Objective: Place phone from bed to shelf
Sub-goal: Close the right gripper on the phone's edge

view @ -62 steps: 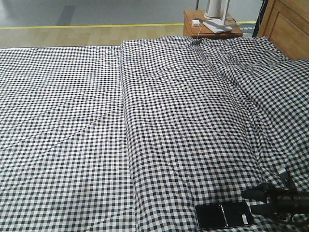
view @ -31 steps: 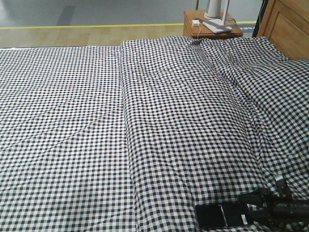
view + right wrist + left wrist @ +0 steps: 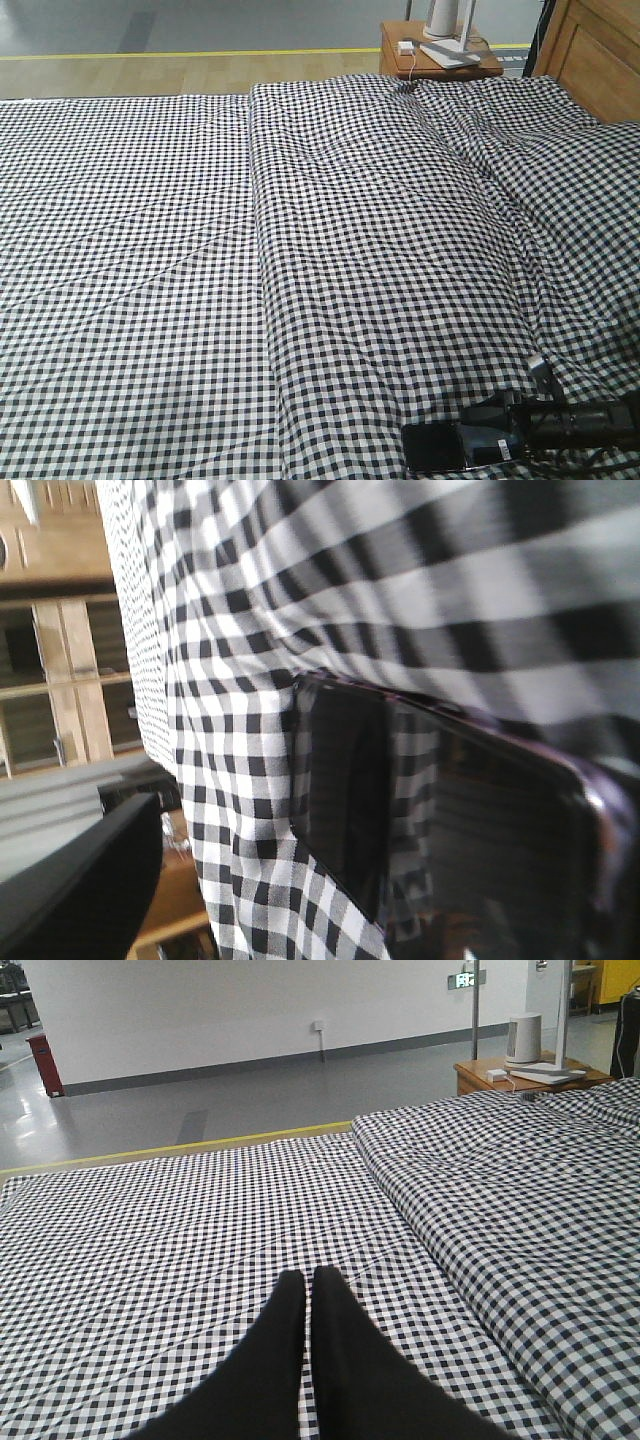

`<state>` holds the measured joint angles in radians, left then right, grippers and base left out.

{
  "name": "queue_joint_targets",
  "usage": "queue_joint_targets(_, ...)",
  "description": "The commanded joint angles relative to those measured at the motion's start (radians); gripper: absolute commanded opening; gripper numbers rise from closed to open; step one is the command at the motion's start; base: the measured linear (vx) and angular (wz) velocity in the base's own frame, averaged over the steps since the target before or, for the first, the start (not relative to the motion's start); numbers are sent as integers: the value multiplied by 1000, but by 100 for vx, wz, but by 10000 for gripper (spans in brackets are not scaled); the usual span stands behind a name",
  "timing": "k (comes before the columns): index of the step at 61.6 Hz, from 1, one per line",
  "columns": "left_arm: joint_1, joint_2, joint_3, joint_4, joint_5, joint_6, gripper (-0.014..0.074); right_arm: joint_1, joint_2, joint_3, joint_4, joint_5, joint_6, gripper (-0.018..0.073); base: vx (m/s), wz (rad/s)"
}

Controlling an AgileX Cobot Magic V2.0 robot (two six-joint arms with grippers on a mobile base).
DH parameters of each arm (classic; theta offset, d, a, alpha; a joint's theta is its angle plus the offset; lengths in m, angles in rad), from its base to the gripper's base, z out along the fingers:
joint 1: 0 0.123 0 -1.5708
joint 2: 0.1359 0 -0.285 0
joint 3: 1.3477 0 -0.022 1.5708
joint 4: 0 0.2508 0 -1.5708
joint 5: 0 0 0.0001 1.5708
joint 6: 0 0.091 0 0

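the phone [image 3: 435, 448] lies flat on the bed [image 3: 150, 260], glossy face up, near the front edge at the lower right of the front view. the right claw [image 3: 497, 432] reaches in low from the right, its jaws spread wide about the phone's label end, apparently to take the thin slab by its edges; no squeeze shows yet. the left claw [image 3: 306, 1278] hangs pinched together above the checked cover, seemingly parked out of the way. the phone's long axis runs left to right across the front view, label end toward the right claw.
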<state>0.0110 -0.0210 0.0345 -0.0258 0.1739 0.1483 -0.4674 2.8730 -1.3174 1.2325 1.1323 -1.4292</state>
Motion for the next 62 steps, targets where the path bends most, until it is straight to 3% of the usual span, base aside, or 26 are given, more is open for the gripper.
queue_joint_targets(1, 1, -4, -23, -9, -76, -6, 1, 10, -46, -5, 2, 91, -25, 557, 0, 0)
queue_joint_targets(10, 1, -4, -23, -9, -76, -6, 1, 6, -46, -5, 2, 91, -28, 427, 0, 0)
queue_joint_targets(26, 1, -4, -23, -9, -76, -6, 1, 6, -46, -5, -6, 114, -74, -8, 0, 0)
queue_joint_targets(41, 1, -4, -23, -9, -76, -6, 1, 6, -79, -5, -21, 156, -87, -10, 0, 0)
queue_joint_targets(62, 1, -4, -23, -9, -76, -6, 1, 9, -291, -2, -21, 156, 29, -10, 0, 0)
